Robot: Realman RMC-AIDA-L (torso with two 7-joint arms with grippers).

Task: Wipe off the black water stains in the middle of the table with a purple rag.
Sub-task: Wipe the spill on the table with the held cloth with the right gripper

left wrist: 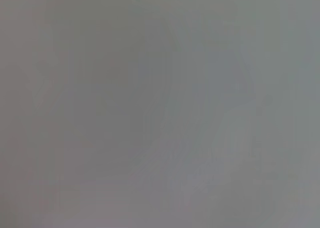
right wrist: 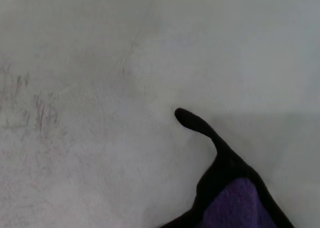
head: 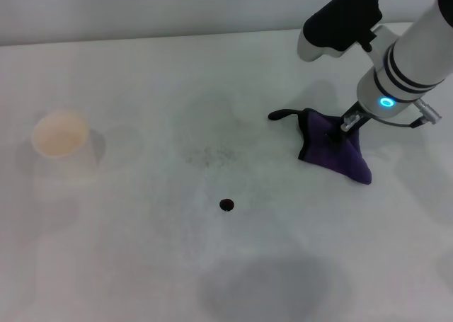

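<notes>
The purple rag [head: 334, 151] with black edging lies on the white table [head: 127, 251] at the right, bunched up into a peak; its black loop tail [head: 282, 114] points left. My right gripper [head: 349, 124] comes down on the top of the rag and is closing on it. The right wrist view shows a corner of the rag [right wrist: 240, 200] and its tail [right wrist: 196, 124]. The black water stain [head: 226, 205] is one tiny round dot in the middle of the table, left of and nearer than the rag. My left gripper is out of view.
A cream paper cup [head: 59, 134] stands at the far left. Faint grey speckles [head: 209, 154] lie between the cup and the rag, behind the dot. The left wrist view shows only blank grey.
</notes>
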